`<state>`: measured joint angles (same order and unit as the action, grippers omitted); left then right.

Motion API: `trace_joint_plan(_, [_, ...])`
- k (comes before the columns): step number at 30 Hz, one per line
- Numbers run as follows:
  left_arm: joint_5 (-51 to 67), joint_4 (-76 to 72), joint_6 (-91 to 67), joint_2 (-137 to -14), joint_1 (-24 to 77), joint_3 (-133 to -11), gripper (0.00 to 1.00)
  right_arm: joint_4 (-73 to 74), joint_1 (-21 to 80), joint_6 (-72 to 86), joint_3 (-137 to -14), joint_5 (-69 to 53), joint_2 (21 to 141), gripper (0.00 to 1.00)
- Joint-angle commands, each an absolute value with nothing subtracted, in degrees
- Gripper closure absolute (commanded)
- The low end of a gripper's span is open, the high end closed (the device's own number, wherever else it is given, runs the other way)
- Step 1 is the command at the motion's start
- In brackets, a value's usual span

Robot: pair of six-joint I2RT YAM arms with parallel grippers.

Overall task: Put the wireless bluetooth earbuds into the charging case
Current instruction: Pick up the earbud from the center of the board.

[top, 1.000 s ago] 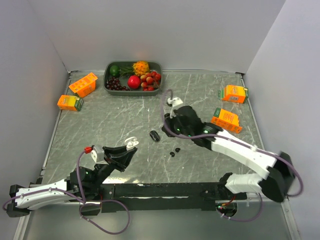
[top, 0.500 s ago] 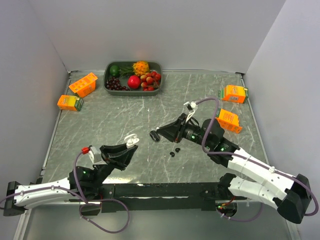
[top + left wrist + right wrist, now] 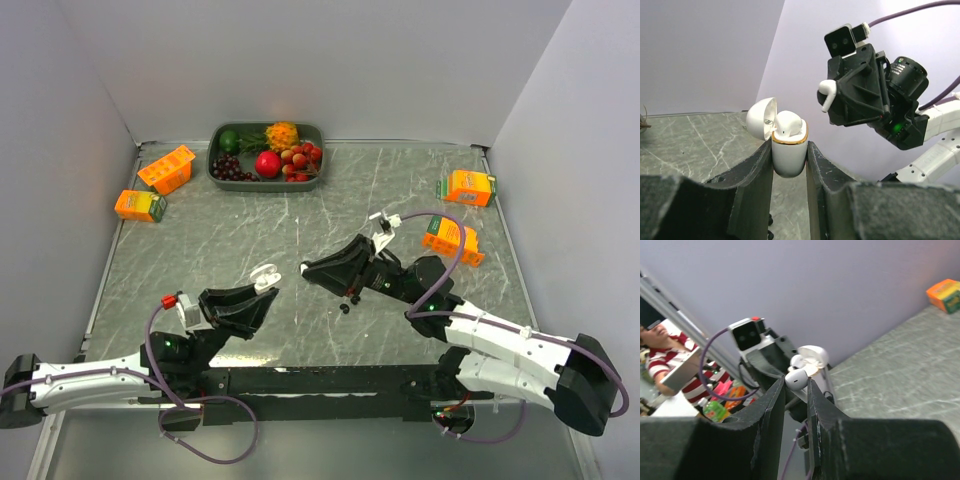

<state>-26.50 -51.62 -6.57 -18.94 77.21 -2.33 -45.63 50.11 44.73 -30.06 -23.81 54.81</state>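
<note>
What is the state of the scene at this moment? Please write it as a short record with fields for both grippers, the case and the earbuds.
left gripper: shut on the charging case, which stands upright between its fingers
case lid: open, tipped back
seated earbud: white, already in the case
right gripper: shut on the second white earbud, raised above the table
gap: second white earbud is close to the charging case, not touching it
small black pieces: on the table near the right gripper, too small to identify
</note>
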Motion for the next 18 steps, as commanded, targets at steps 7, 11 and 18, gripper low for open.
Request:
trace_joint_plan(7, [-24.61, -58.71, -6.68, -21.44, 77.17, 2.02, 0.99, -52.47, 55.37, 43.95, -33.39, -18.46, 56.25, 1.00])
trace_joint_plan(11, [-23.91, -58.36, -6.59, -21.80, 77.17, 2.02, 0.99, -52.65, 56.60, 43.77, -34.89, -17.84, 58.44, 1.00])
trace_joint_plan(18, [-22.76, -55.55, -5.89, -21.18, 77.17, 1.06, 0.99, -48.36, 58.18, 41.32, -38.31, -15.92, 60.29, 1.00])
